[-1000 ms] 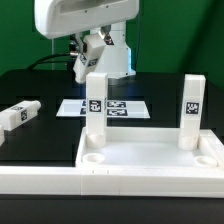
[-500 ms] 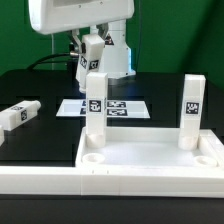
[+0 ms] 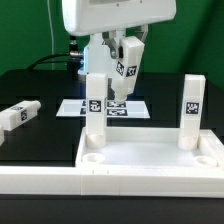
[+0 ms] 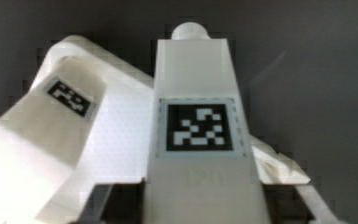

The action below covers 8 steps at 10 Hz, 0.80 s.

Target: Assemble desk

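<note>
The gripper (image 3: 121, 50) pinches the held leg (image 3: 125, 72) by its upper end, tilted in the air above the marker board (image 3: 75, 107) and clear of the black counter (image 3: 40, 140); in the wrist view its square tag (image 4: 197, 128) faces the camera; the desk slab (image 3: 150, 152) lies toward the counter's front edge; one upright leg (image 3: 95, 105) and another upright leg (image 3: 191, 110) stand in its far corner sockets; a loose leg (image 3: 18, 115) lies flat by the counter's edge at the exterior view's left.
</note>
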Motion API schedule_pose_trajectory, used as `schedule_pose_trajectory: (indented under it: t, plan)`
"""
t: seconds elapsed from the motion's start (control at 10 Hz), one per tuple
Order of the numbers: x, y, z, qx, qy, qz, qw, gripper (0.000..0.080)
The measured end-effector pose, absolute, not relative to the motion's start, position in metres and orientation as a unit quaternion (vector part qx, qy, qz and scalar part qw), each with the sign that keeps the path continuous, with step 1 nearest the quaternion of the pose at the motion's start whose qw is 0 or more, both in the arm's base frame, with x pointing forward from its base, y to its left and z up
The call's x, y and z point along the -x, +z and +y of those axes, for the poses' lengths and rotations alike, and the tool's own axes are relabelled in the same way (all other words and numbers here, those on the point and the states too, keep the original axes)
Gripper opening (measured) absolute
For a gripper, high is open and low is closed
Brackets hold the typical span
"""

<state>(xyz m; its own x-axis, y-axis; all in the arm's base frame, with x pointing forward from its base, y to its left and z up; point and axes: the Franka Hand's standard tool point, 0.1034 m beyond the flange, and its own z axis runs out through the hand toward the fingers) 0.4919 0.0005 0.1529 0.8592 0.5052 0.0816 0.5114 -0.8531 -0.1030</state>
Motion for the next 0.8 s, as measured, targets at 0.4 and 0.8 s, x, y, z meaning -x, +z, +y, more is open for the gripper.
schedule_pose_trajectory:
  t: [0.4, 0.8]
  plan:
    - [-0.527, 0.150, 0.014, 0.960, -0.032, -0.269, 0.068, 0.0291]
    - [-0.573, 0.155, 0.015, 0.958, -0.062, -0.278, 0.045, 0.0291]
